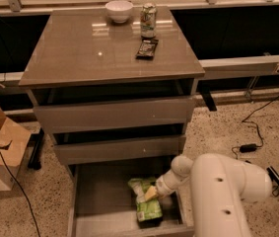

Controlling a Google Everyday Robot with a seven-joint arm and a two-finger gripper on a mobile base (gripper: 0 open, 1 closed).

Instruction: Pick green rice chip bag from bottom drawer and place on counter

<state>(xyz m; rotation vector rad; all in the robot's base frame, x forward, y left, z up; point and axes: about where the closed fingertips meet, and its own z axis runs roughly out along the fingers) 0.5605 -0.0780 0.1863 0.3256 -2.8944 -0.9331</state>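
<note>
I see the gripper (151, 193) low inside the pulled-out bottom drawer (99, 196), touching the green rice chip bag (149, 211) by its right wall, reaching in from the front to avoid the upper drawers (114, 115), and its jaws have closed; the bench (80, 53) waits above.

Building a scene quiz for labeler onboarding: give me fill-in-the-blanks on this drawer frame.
1. The bottom drawer is pulled ____.
2. On the counter rest ____ things: a white bowl, a can and a dark wrapper bar.
3. The gripper is down in the bottom drawer at the green rice chip bag, which is not yet on the ____.
Missing words: open; three; counter.
</note>
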